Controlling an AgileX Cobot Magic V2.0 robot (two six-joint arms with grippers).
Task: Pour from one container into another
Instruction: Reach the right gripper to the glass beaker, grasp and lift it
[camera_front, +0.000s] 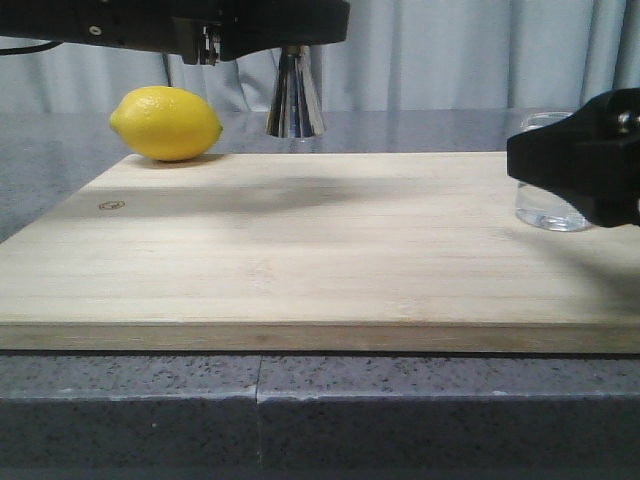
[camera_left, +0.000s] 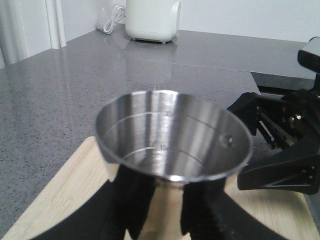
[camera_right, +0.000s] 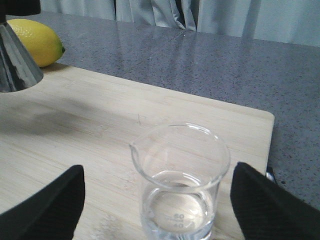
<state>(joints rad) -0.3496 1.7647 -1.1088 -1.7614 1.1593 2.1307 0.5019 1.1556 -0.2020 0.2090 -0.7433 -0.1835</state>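
Observation:
The steel jigger (camera_left: 172, 145) hangs upright above the wooden board's back left part, with my left gripper (camera_left: 167, 205) shut on its narrow waist. The front view shows only its lower cone (camera_front: 295, 100) under the left arm. The cup facing the left wrist camera looks empty. The clear glass beaker (camera_right: 180, 185) stands on the board near its right edge, holding a little clear liquid, its spout turned toward the jigger. My right gripper (camera_right: 157, 200) is open, one finger on each side of the beaker and apart from it. In the front view it hides part of the beaker (camera_front: 548, 205).
A yellow lemon (camera_front: 165, 122) lies at the back left corner of the wooden cutting board (camera_front: 300, 260), close to the jigger. The board rests on a grey speckled counter (camera_front: 300, 400). A white appliance (camera_left: 152, 20) stands far off on the counter.

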